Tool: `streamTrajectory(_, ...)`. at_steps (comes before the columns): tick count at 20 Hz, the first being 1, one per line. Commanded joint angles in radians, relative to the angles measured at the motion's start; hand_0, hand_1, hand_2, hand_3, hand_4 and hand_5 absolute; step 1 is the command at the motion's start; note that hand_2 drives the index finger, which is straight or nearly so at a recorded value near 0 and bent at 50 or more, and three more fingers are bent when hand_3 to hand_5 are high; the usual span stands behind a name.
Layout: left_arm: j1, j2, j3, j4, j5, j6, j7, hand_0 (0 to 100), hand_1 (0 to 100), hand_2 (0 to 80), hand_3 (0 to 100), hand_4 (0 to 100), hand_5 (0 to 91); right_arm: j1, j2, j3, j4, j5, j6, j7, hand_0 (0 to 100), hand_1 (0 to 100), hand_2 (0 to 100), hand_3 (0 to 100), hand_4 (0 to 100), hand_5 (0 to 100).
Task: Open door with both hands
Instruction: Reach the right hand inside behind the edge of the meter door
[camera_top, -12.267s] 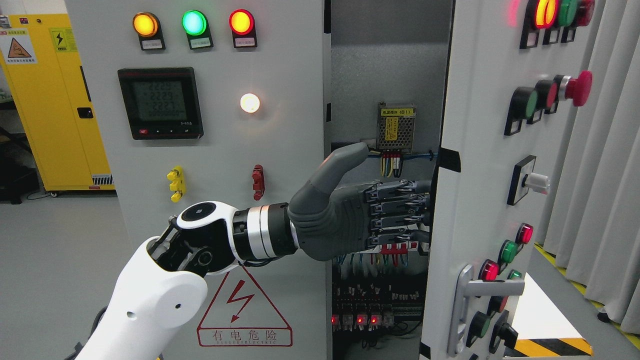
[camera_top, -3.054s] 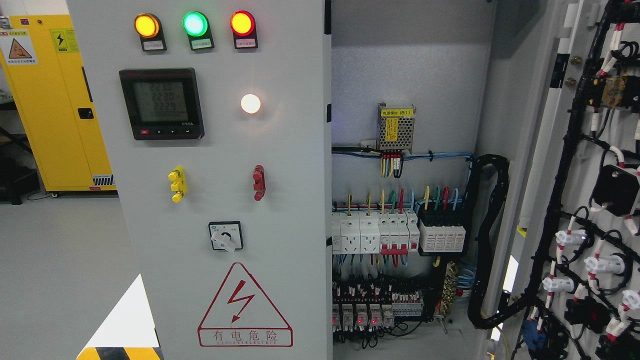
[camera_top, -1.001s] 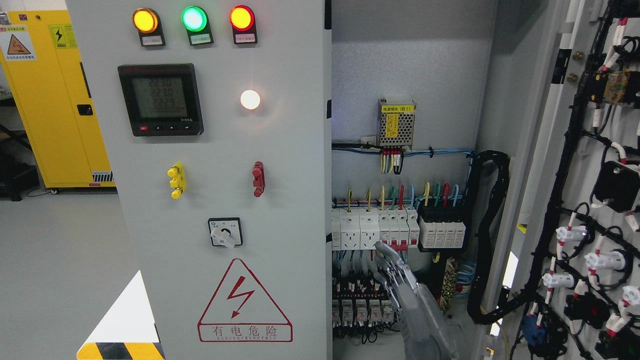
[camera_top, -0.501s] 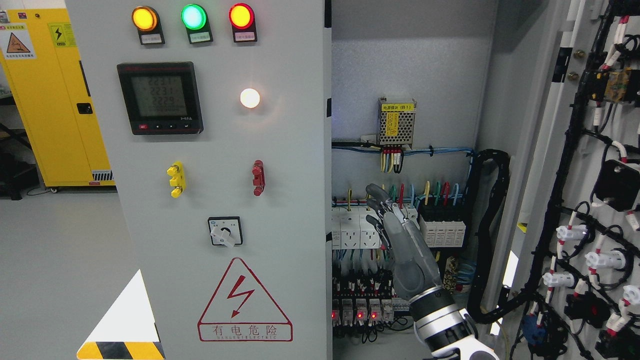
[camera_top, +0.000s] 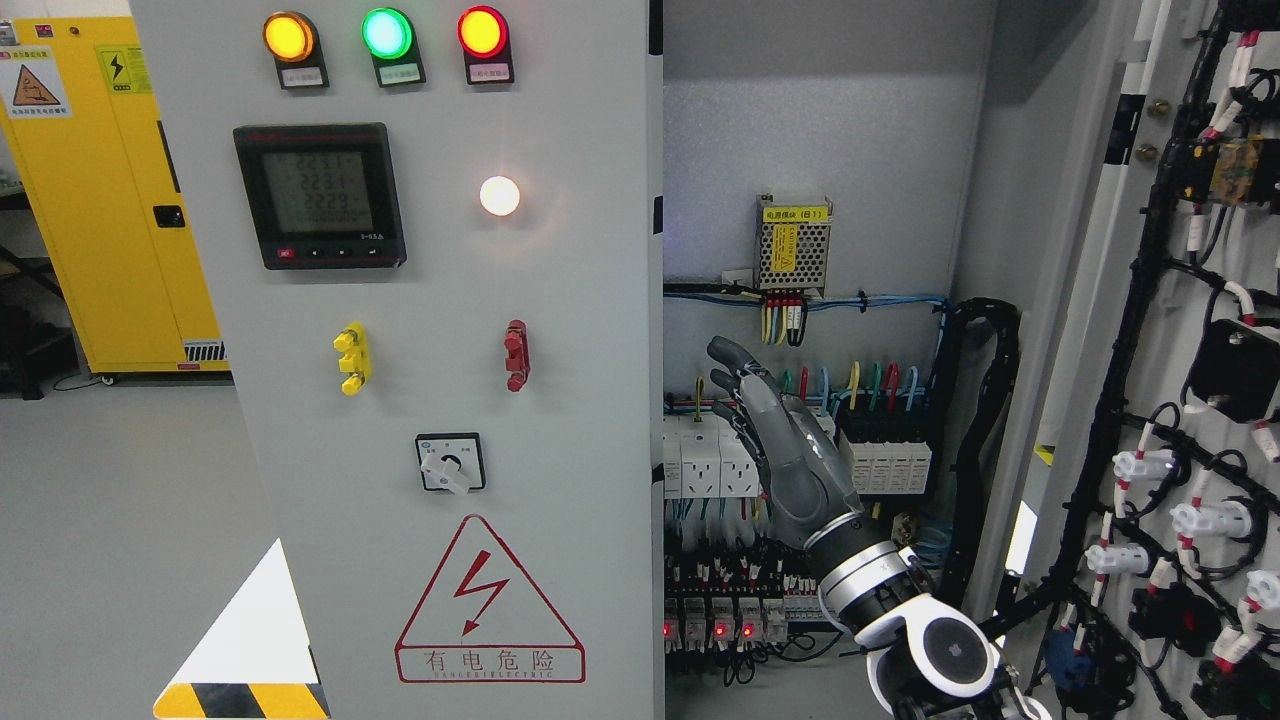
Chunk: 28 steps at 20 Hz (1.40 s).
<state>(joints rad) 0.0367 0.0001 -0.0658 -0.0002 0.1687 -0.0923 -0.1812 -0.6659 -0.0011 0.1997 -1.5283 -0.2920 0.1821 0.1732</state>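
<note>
The grey left door (camera_top: 560, 300) of the electrical cabinet stands closed, carrying four lamps, a meter and a warning triangle. The right door (camera_top: 1150, 300) is swung wide, its wired inner face showing at the right edge. My right hand (camera_top: 738, 388) rises from the lower right inside the opening, in front of the white breakers (camera_top: 710, 455). Its fingers (camera_top: 722, 352) are stretched out, holding nothing and pointing up and left. They are a short way right of the left door's free edge (camera_top: 655, 400) and do not touch it. My left arm is out of view.
Inside the cabinet are a power supply (camera_top: 793, 243), coloured wires, terminal rows and a black cable conduit (camera_top: 985, 450). A yellow cabinet (camera_top: 100, 200) stands at the far left on the grey floor.
The right door went from half open to wide open and the left arm left the view. Over the last second my right hand rose from the bottom and moved left toward the left door's edge.
</note>
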Motion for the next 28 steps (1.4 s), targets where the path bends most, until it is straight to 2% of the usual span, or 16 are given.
streamTrajectory(1, 0.0, 0.014, 0.0, 0.028, 0.002, 0.002, 0.0, 0, 0, 0.0, 0, 0, 0.0, -0.055, 0.03, -0.022, 0.089, -0.076, 0.033, 0.002, 20, 12, 0, 0, 0, 0)
streamTrajectory(4, 0.0, 0.014, 0.0, 0.028, 0.002, 0.002, 0.0, 0, 0, 0.0, 0, 0, 0.0, -0.064, 0.027, -0.026, 0.094, -0.082, 0.043, 0.015, 20, 12, 0, 0, 0, 0)
streamTrajectory(6, 0.0, 0.014, 0.0, 0.028, 0.0, 0.002, 0.0, 0, 0, 0.0, 0, 0, 0.0, -0.066, 0.027, -0.036, 0.089, -0.081, 0.046, 0.11, 20, 12, 0, 0, 0, 0)
streamTrajectory(7, 0.0, 0.014, 0.0, 0.028, 0.0, 0.002, 0.0, 0, 0, 0.0, 0, 0, 0.0, -0.076, 0.027, -0.037, 0.089, -0.081, 0.048, 0.132, 20, 12, 0, 0, 0, 0)
streamTrajectory(10, 0.0, 0.014, 0.0, 0.028, 0.0, 0.002, 0.0, 0, 0, 0.0, 0, 0, 0.0, -0.095, 0.027, -0.063, 0.099, -0.082, 0.075, 0.144, 20, 12, 0, 0, 0, 0)
streamTrajectory(14, 0.0, 0.014, 0.0, 0.028, 0.0, 0.002, 0.0, 0, 0, 0.0, 0, 0, 0.0, -0.109, 0.026, -0.075, 0.105, -0.084, 0.121, 0.202, 20, 12, 0, 0, 0, 0)
streamTrajectory(16, 0.0, 0.014, 0.0, 0.028, 0.0, 0.002, 0.0, 0, 0, 0.0, 0, 0, 0.0, -0.119, 0.026, -0.086, 0.115, -0.084, 0.151, 0.209, 20, 12, 0, 0, 0, 0)
streamTrajectory(18, 0.0, 0.014, 0.0, 0.028, 0.0, 0.002, 0.0, 0, 0, 0.0, 0, 0, 0.0, -0.129, 0.027, -0.089, 0.112, -0.116, 0.18, 0.242, 20, 12, 0, 0, 0, 0)
streamTrajectory(28, 0.0, 0.014, 0.001, 0.028, 0.0, 0.002, 0.0, 0, 0, 0.0, 0, 0, 0.0, -0.155, 0.047, -0.091, 0.135, -0.162, 0.197, 0.253, 20, 12, 0, 0, 0, 0)
